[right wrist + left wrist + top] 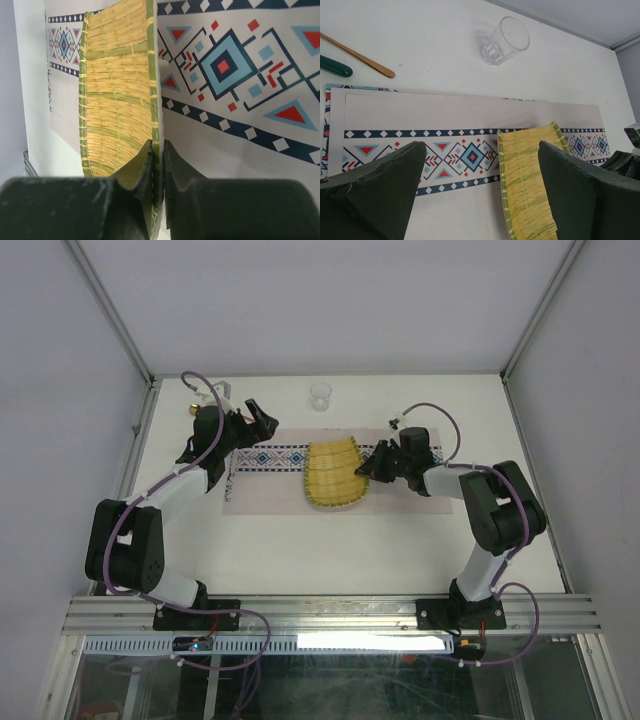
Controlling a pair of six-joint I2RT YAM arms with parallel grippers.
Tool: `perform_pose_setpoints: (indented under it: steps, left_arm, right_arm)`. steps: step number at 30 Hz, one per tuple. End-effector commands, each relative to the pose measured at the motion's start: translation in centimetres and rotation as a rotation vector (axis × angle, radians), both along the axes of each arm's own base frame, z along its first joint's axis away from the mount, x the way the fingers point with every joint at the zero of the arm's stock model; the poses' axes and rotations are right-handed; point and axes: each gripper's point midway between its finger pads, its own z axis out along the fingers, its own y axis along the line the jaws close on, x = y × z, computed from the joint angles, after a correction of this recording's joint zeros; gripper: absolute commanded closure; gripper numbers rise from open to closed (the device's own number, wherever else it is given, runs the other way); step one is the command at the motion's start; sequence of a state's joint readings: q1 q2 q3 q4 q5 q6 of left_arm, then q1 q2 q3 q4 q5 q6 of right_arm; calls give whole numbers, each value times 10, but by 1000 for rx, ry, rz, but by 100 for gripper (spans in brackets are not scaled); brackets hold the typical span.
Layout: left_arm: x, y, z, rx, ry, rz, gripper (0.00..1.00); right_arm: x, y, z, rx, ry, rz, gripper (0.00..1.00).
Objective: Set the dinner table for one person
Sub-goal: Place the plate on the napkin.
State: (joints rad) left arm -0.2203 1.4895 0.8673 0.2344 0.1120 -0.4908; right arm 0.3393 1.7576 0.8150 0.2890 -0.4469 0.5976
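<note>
From overhead, the white bench (300,550) fills the floor of the enclosure and runs well past the placemat (268,483) on every side. The placemat lies across the bench's middle, and its blue-and-red patterned band runs along its length. A woven bamboo tray (335,475) with a green rim rests on the placemat, about at its centre. A clear glass cup (320,395) stands on the bare bench beyond the placemat's far edge, apart from it. The left end effector (258,422) hangs over the placemat's far left end. The right end effector (368,468) meets the tray's right edge over the placemat's right half.

In the left wrist view, that end effector is released. Its two dark fingers are spread wide with nothing between them, and the patterned band and the tray's far end show in the gap. Past the placemat's far left corner, a slim wooden utensil (357,55) and a dark green handle (335,65) lie on the bench. What they belong to we cannot tell.

In the right wrist view, the fingers are clenched on the tray's green rim, which is pinched between the two tips. The tray's woven surface stretches away to the left, with the placemat's pattern to the right.
</note>
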Motion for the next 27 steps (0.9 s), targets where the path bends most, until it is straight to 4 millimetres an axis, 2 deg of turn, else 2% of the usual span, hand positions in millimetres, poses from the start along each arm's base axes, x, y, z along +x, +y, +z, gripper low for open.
perform_pose_setpoints:
  steps: [1, 6, 7, 12, 19, 27]
  left_arm:
    - [3, -3, 22, -44, -72, -17, 1]
    - [0, -2, 18, -42, -65, -18, 1]
    - [0, -2, 17, -40, -64, -17, 1]
    - [0, -1, 18, -38, -66, -17, 1]
    - [-1, -3, 17, -40, -65, -24, 1]
    - [-2, -1, 15, -36, -62, -16, 1]
  right_arm:
    - [3, 4, 22, 27, -80, 8, 100]
    - [1, 6, 20, 43, -124, 13, 100]
    - [14, -4, 18, 29, -118, -102, 100]
    - [19, -9, 19, 53, -127, -185, 100]
    - [21, -10, 24, 75, -146, -214, 100]
    - [21, -7, 20, 65, -133, -187, 100]
